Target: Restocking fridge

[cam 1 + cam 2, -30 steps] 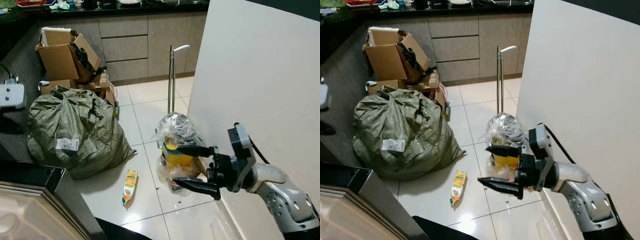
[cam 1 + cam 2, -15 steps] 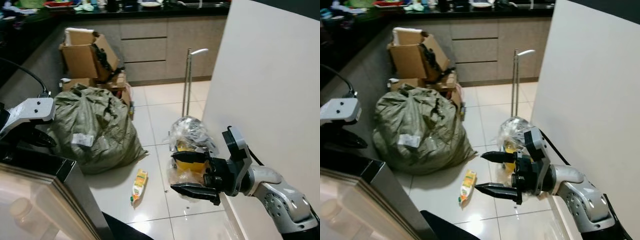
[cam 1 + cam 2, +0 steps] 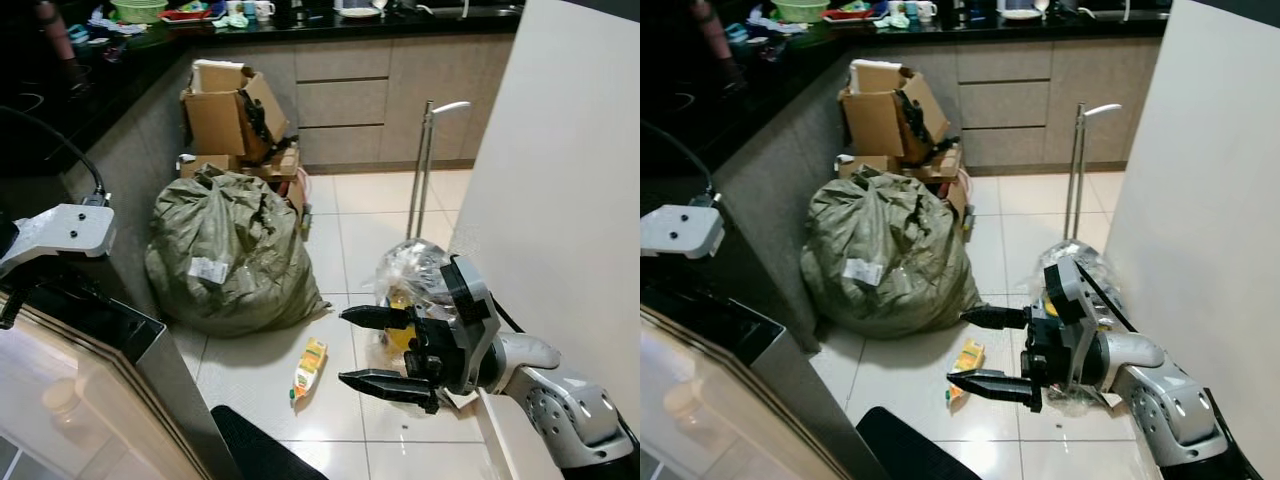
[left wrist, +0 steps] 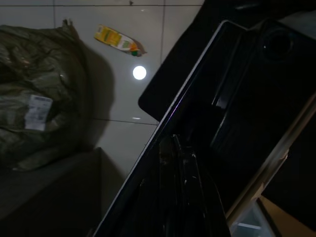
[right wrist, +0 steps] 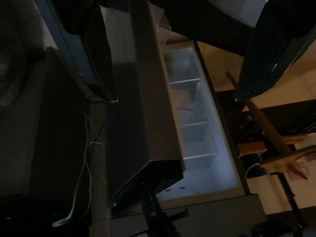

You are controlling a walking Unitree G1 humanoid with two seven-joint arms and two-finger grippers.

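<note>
Right gripper (image 3: 386, 349) gapes empty to the right of juice carton (image 3: 310, 367) on floor

I'm in a home kitchen: grey drawers (image 3: 345, 100) under a dark surface (image 3: 300, 20) with dishes across the frame's top. An open fridge (image 5: 197, 128) glows; cardboard boxes (image 3: 235, 115) clutter the tiled floor (image 3: 340, 225).

The big sack (image 3: 228, 255) is dull green with a white label; the carton (image 3: 310, 368) is yellow and green; the boxes (image 3: 233, 112) are brown; the floor (image 3: 350, 215) is cream-white.
</note>
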